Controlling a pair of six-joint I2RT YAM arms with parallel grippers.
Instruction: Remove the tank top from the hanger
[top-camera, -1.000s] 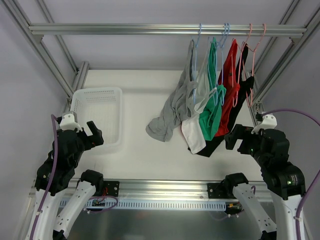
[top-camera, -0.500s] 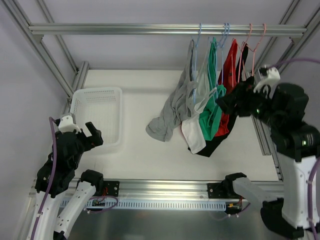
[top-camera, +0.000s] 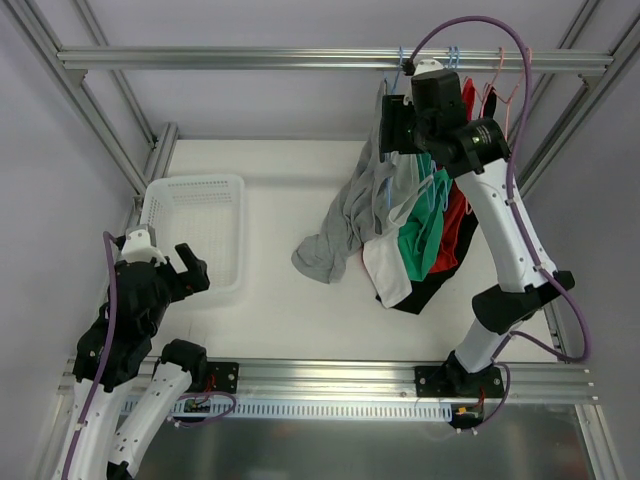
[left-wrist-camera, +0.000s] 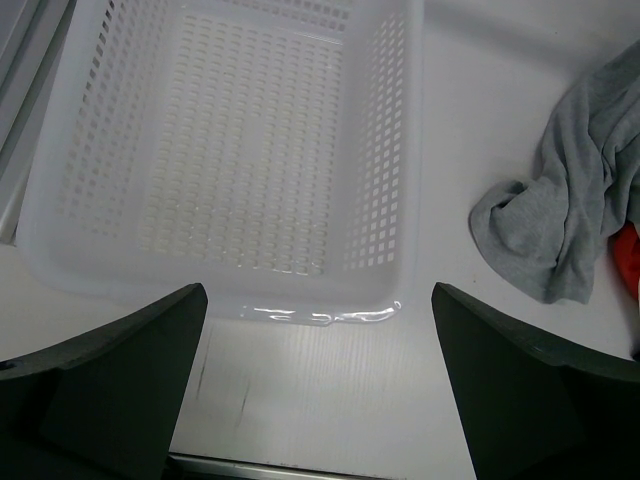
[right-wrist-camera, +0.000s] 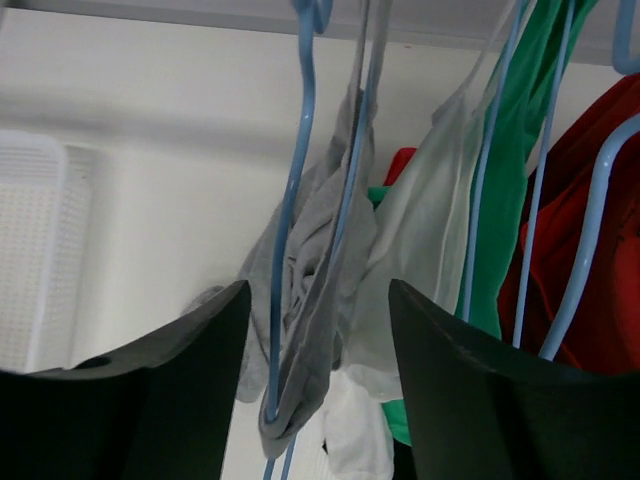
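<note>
From above, the grey cotton tank top (top-camera: 345, 215) hangs on its thin pale-blue wire hanger (top-camera: 398, 65) from the aluminium rail (top-camera: 250, 58), hem pooled on the table, so removal is all to do. The right gripper (top-camera: 390, 125), low a second ago, is now up beside it. Left wrist: the left gripper (left-wrist-camera: 318, 385) is spread wide over the white plastic basket (left-wrist-camera: 395, 150). Right wrist: fingers apart, straddling hanger and strap, pinching nothing

A white basket (top-camera: 193, 180) sits on the table (top-camera: 280, 200).
</note>
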